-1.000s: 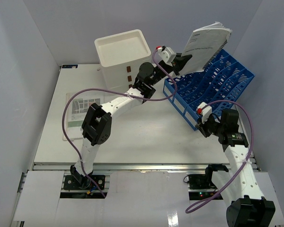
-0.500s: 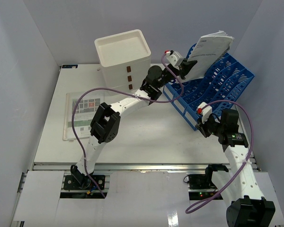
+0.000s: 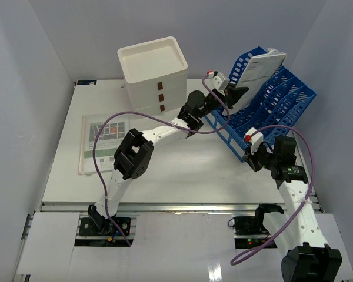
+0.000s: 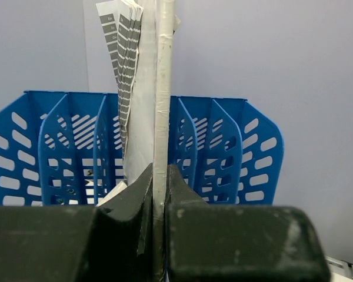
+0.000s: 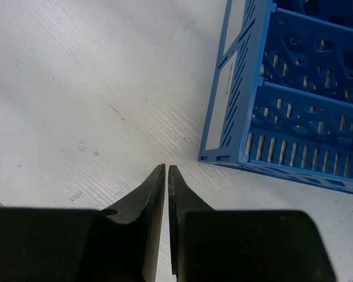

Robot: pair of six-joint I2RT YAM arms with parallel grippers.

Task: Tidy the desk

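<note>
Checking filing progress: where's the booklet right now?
Top view, far right of the desk: the booklet is held in the left arm's jaws, at the blue file rack's far end, right of the white drawer box.

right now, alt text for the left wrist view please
The left gripper has its jaws shut on the edge of a white booklet, held upright in front of a blue file rack with slotted dividers.

The top view looks down from high behind over the whole table [image 3: 165, 170]. The left wrist view faces level, close to the blue rack [image 4: 235, 147] — upper right from above. The right wrist view looks down close on the table — rack corner upper right.
</note>
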